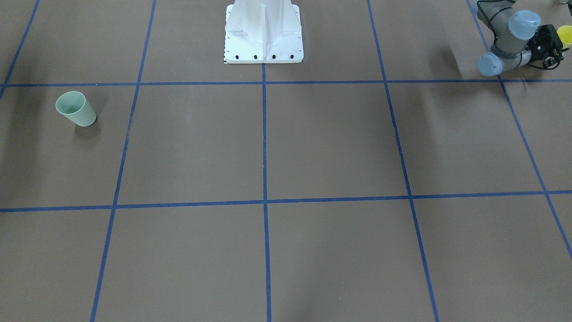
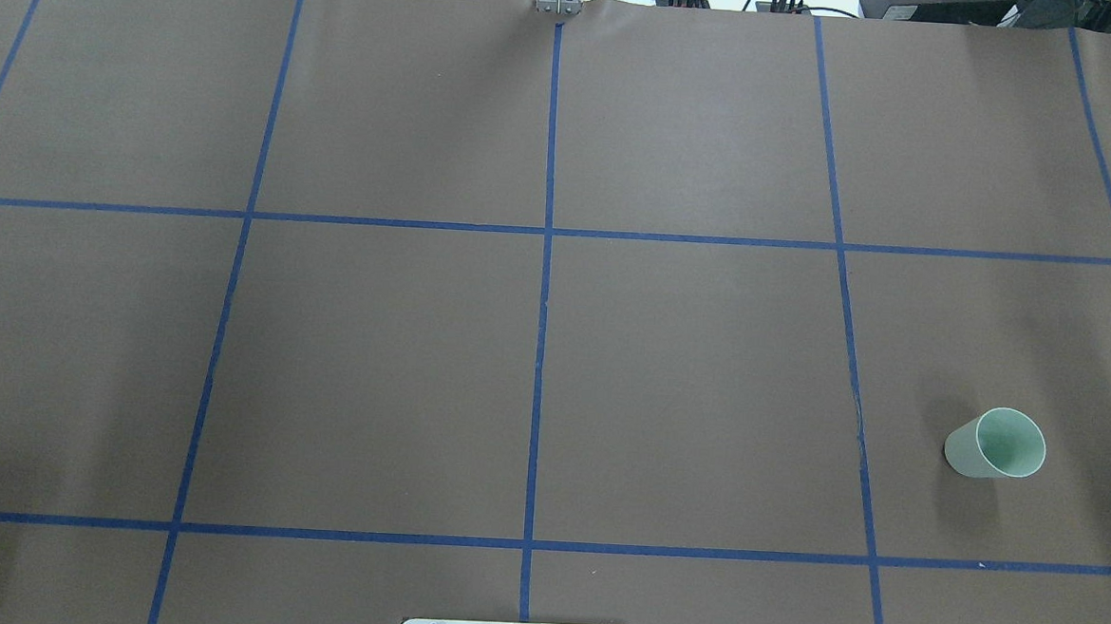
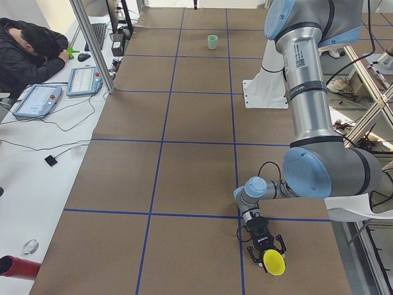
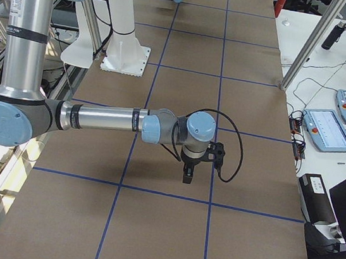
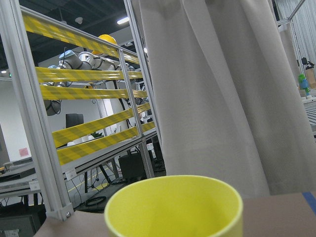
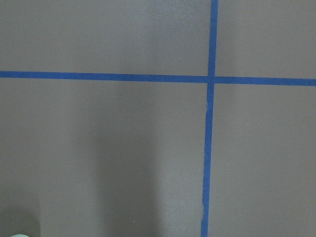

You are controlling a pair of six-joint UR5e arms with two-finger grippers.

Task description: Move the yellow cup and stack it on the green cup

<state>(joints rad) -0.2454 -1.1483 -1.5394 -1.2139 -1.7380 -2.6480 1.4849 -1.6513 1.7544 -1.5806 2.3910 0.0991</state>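
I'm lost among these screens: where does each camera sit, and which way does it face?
Front-facing: across the table, facing the robot; white base, left arm.
Overhead: behind the robot, looking down; only the base's edge.
Left: table's left end; left arm near.
Right: table's right end; right arm near.
Left wrist: looks sideways past yellow cup.
Right wrist: looks straight down at tape.
Shared: front-facing and overhead both show green cup.

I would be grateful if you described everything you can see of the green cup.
The green cup is a small, pale mint tumbler, plain and handleless. It looks like plastic and tapers from a wide rim to a narrower base. It stands upright, mouth up and empty, on the brown table cover on the robot's right side, inside a square marked by blue tape lines. Nothing but the cover touches it.
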